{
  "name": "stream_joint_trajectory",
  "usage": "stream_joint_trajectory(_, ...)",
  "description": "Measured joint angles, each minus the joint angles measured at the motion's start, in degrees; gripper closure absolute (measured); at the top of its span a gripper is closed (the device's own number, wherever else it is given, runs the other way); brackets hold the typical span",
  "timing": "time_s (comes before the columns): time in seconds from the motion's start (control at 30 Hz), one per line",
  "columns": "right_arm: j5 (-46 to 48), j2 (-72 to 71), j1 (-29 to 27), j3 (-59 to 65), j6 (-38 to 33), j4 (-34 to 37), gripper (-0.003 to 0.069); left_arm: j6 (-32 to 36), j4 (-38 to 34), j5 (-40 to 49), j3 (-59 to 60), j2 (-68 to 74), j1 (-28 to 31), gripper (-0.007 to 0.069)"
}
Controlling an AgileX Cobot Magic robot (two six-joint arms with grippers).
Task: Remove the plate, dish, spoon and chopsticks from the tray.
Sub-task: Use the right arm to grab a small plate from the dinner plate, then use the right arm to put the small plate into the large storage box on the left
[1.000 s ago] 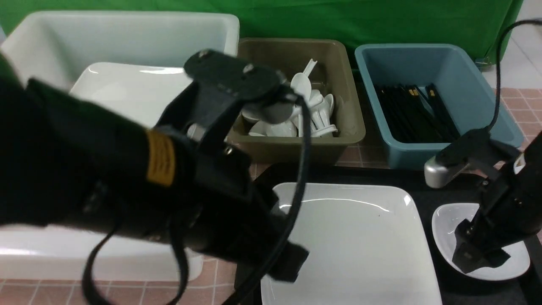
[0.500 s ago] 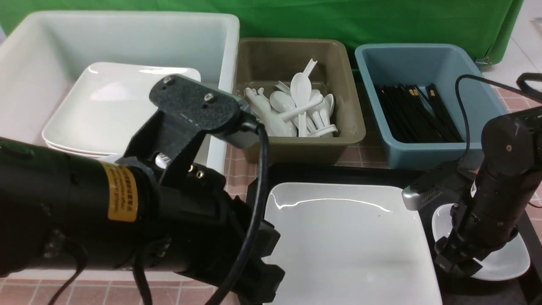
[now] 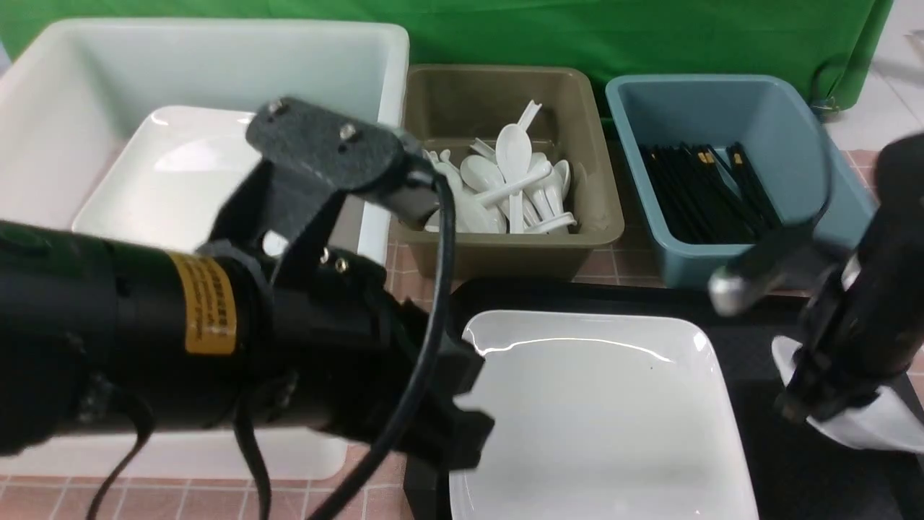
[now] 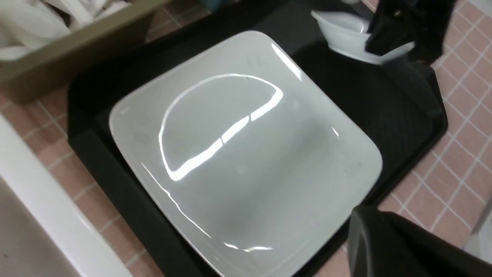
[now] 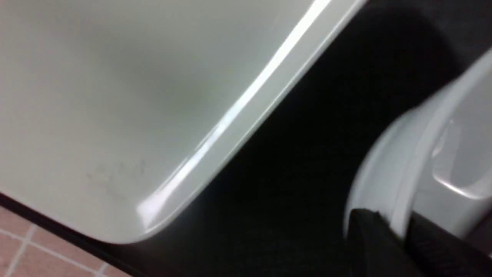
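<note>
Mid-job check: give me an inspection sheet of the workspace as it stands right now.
Surface: pink tiled top, carrying the tray and three tubs.
Job's things: plate flat on the tray; dish tilted at the tray's right end; nothing else seen on the tray.
Clutter: nothing seen.
Grippers: right gripper shut on the dish's rim; left gripper shut, holding nothing.
Cables: black cable loops off the left arm.
Surroundings: white tub holds stacked plates, olive tub spoons, blue tub chopsticks; green cloth behind.

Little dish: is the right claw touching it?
Touching. The right wrist view shows the right claw pinching the dish by its rim, one finger on each side.
</note>
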Motion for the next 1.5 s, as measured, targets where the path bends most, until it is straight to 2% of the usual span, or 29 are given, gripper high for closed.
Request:
stream_joint_trajectory(0.03, 0.01, 0.0, -0.06, -0.25, 0.05, 0.59, 0.0578, -0.26, 0.26, 0.1, -0.19, 0.0, 0.13, 0.0627)
stream_joint_trajectory(0.2, 0.46, -11.53, 0.51, -9.63, -4.86, 17.44, 0.0579, -2.27, 5.98, 7.59, -7.94, -0.05, 9.24, 0.0627)
stream_joint_trajectory(0.3, 0.57, -12.5, 4.02, -14.9, -8.08, 26.41, 0.0579, -0.7, 8.05, 13.0, -10.99, -0.71, 16.55, 0.0627)
stream_joint_trajectory(0.33, 0.12, -11.77, 7.42, -17.45, -8.81, 28.14, 0.0579, 0.07, 8.42, 15.22, -11.28, -1.43, 19.89, 0.0627)
stream_joint_trajectory(0.37, -0.1, -11.22, 9.08, -18.53, -9.1, 28.9, 0.0579, 0.54, 8.48, 16.09, -11.28, -2.05, 22.18, 0.0627)
stream_joint_trajectory(0.43, -2.13, -7.26, 16.64, -23.18, -9.17, 29.94, 0.0579, 1.01, 8.68, 19.24, -11.08, -4.35, 29.08, 0.0627)
stream_joint_trajectory(0.5, -3.56, -5.12, 19.38, -25.05, -9.17, 30.11, 0.0579, 1.01, 8.68, 19.97, -10.66, -5.59, 31.93, 0.0627)
stream_joint_trajectory(0.53, -6.26, -1.2, 23.28, -28.17, -9.17, 30.39, 0.0579, 0.76, 8.12, 20.73, -9.65, -7.86, 36.41, 0.0627)
stream_joint_trajectory(0.6, -7.77, 2.12, 25.7, -30.28, -9.17, 30.51, 0.0579, 0.62, 7.35, 21.09, -8.91, -9.37, 39.64, 0.0627)
stream_joint_trajectory(0.73, -11.8, 16.09, 31.87, -41.05, -9.17, 30.32, 0.0579, 0.4, 1.34, 23.49, -6.01, -16.72, 49.61, 0.0627)
stream_joint_trajectory(0.77, -11.8, 16.1, 31.87, -41.52, -9.17, 30.28, 0.0579, 0.4, 1.34, 23.49, -5.87, -17.03, 49.61, 0.0627)
stream_joint_trajectory(0.8, -12.25, 21.3, 33.39, -45.3, -9.17, 29.71, 0.0579, 0.71, -0.2, 23.79, -4.89, -19.58, 52.1, 0.0627)
stream_joint_trajectory(0.97, -12.33, 31.7, 35.24, -54.73, -9.17, 28.26, 0.0579, 1.47, -1.28, 27.37, -2.49, -24.69, 54.81, 0.0626)
stream_joint_trajectory(1.17, -13.21, 37.84, 35.82, -58.99, -9.23, 26.58, 0.056, 2.25, -1.28, 29.13, -1.71, -26.09, 54.81, 0.0626)
stream_joint_trajectory(1.23, -13.21, 38.52, 35.87, -59.2, -9.23, 26.37, 0.0525, 2.38, -1.28, 29.13, -1.71, -26.15, 54.81, 0.0626)
stream_joint_trajectory(1.37, -12.79, 38.73, 35.93, -59.39, -9.09, 26.17, 0.0321, 2.44, -1.28, 29.13, -1.71, -26.21, 54.81, 0.0626)
stream_joint_trajectory(1.5, -9.52, 37.12, 36.23, -59.74, -8.46, 25.84, 0.0217, 3.09, -1.28, 29.13, -1.71, -26.21, 54.81, 0.0626)
